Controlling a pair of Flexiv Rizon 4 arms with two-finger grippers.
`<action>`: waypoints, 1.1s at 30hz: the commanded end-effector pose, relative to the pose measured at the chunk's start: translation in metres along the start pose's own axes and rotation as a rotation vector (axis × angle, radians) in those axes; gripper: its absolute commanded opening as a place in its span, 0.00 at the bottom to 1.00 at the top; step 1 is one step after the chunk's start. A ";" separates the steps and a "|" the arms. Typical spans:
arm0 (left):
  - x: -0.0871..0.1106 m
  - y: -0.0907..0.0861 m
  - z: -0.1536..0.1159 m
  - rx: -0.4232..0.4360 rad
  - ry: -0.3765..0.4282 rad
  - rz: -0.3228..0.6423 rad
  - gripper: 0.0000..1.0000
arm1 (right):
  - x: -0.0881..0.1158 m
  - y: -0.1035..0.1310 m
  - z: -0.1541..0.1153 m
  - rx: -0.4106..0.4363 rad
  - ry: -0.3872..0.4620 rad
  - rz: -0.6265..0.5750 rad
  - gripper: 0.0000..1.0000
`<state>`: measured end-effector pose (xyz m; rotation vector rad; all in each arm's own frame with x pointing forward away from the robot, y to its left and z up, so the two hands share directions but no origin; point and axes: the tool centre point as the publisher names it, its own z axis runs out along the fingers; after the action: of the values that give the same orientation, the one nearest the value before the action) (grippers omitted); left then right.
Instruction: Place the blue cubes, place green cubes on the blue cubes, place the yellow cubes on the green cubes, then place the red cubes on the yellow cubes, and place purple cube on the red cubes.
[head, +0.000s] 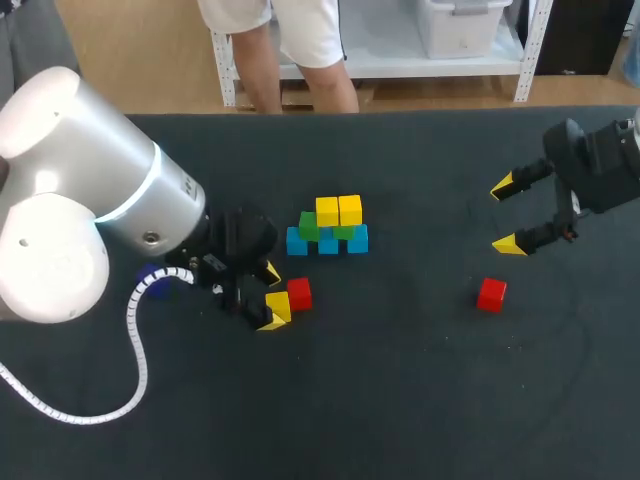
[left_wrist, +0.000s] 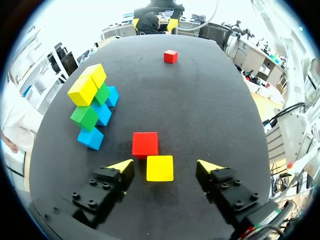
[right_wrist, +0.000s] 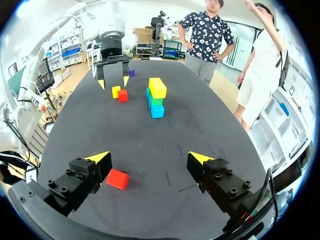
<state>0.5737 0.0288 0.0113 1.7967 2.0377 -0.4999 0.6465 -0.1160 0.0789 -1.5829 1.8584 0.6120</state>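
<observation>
Seven cubes make up the stack (head: 328, 228): 3 blue cubes (head: 328, 243) at the bottom, 2 green cubes (head: 308, 225) on them, 2 yellow cubes (head: 327, 211) on top. The left gripper (left_wrist: 165, 166) sits near the stack, to its front-left, fingers wide apart w/ a loose yellow cube (left_wrist: 160, 168) lying between the tips, touching neither. A red cube (left_wrist: 145, 144) lies just beside that one, on the side nearer the stack. A 2nd red cube (head: 491, 294) lies well right of the stack. The right gripper (head: 506, 215) hangs further right, fingers spread wide, nothing in them. The purple cube (right_wrist: 131, 72) lies well left of the stack, past the left arm
</observation>
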 end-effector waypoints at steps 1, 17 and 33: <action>0.001 -0.001 0.006 -0.004 0.003 -0.007 0.51 | 0.000 -0.001 0.001 -0.001 -0.003 -0.001 1.00; 0.002 0.002 -0.008 -0.025 0.001 -0.016 0.00 | 0.000 -0.001 0.001 -0.001 -0.003 -0.001 1.00; -0.011 0.045 -0.069 0.022 0.055 0.106 0.00 | 0.000 -0.001 0.001 -0.001 -0.003 -0.001 1.00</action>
<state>0.6063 0.0593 0.0688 1.9174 1.9596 -0.4301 0.6466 -0.1160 0.0790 -1.5830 1.8584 0.6122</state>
